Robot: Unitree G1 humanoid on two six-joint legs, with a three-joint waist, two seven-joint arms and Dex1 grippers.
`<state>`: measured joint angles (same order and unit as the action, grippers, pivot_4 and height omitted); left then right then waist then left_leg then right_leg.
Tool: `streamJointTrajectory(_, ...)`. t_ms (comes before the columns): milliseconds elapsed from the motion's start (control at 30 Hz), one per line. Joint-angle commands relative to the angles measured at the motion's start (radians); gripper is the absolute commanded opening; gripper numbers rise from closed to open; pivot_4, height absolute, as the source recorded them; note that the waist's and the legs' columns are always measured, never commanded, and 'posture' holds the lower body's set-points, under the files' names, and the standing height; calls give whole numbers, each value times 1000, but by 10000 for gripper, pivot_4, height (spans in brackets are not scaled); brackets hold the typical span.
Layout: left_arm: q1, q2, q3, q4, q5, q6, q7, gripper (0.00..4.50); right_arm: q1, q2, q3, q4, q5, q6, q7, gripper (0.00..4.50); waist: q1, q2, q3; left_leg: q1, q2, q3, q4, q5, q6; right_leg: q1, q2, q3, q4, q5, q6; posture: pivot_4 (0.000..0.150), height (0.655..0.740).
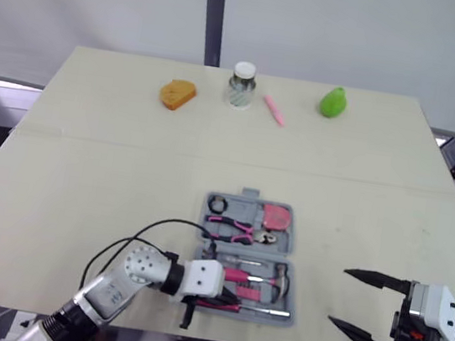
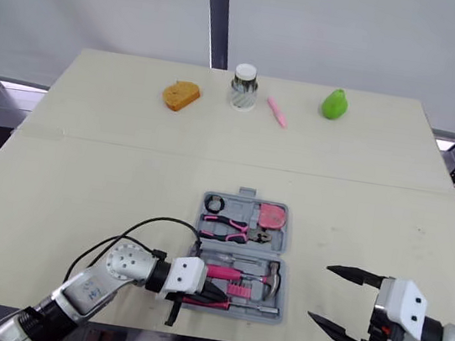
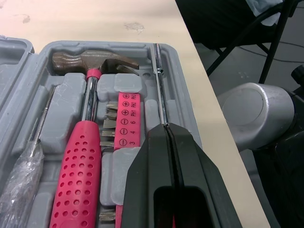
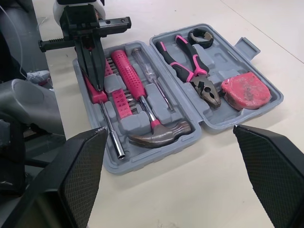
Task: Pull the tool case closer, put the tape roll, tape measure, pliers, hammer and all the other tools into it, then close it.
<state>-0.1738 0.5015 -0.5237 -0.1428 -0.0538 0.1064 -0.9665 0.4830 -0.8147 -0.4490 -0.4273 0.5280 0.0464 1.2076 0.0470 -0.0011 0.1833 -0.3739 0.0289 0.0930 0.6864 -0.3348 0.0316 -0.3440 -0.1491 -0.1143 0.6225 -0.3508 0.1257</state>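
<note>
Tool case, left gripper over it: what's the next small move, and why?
Probably lift the left gripper clear of the tool case: its shut fingers sit on the nut driver, already slotted beside the hammer, and they would block closing it.

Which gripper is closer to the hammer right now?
Left. The left gripper is over the tool case, beside the hammer; the right gripper hangs open over the table, off the case's right side.
</note>
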Motion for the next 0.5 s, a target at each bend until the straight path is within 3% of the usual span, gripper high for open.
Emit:
streamJointTrajectory(33,6,6,-13,-4,19,-12,-17,557,6,4,-38,-16,3,-12,-7,45000,1,0,0,0,0,0,0,0,0,0,0,0,0,0,0,1500,6950)
streamJointTrajectory(500,26,34,-33,33,68,-6,-30,557,7,3,-38,-22,3,-10,-17,45000,0,0,0,1,0,0,0,0,0,1,-1,0,0,0,0,1500,6950)
